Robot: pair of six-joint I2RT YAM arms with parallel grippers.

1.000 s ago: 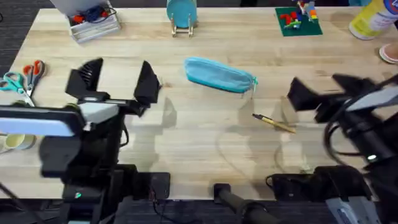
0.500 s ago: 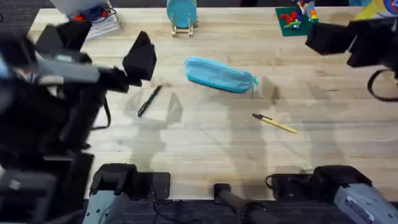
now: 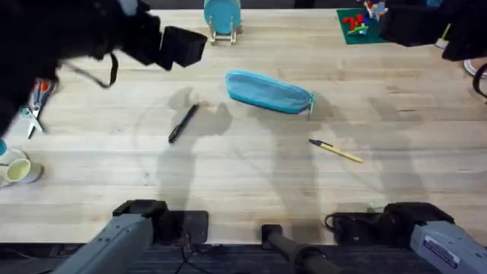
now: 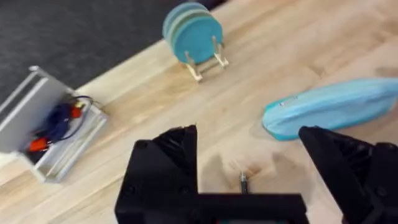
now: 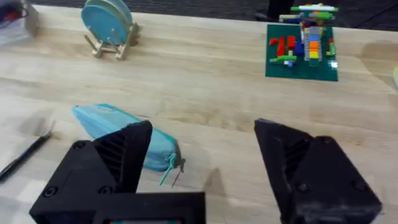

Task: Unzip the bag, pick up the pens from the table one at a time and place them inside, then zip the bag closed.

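Note:
The light blue bag [image 3: 268, 91] lies zipped near the middle of the table [image 3: 251, 183], its pull tab at the right end. A black pen [image 3: 183, 123] rests to its left and a yellow pen [image 3: 336, 151] to its front right. My left gripper [image 3: 179, 46] hangs high over the far left, open and holding nothing; in the left wrist view it [image 4: 247, 134] frames the bag [image 4: 336, 109] and the pen tip [image 4: 243, 183]. My right gripper [image 3: 415, 27] hovers at the far right, open [image 5: 202, 126] and high near the back edge.
A round teal object on a wooden stand [image 3: 222, 19] and a green plate of toy bricks [image 3: 364, 24] stand at the back edge. Scissors [image 3: 34, 99] and a cup [image 3: 15, 169] sit at the left. A clear box [image 4: 53, 127] is at the far left corner.
Both arms have risen and swung from the near side toward the far edge, the left arm uncovering the black pen. Bag and pens have not moved.

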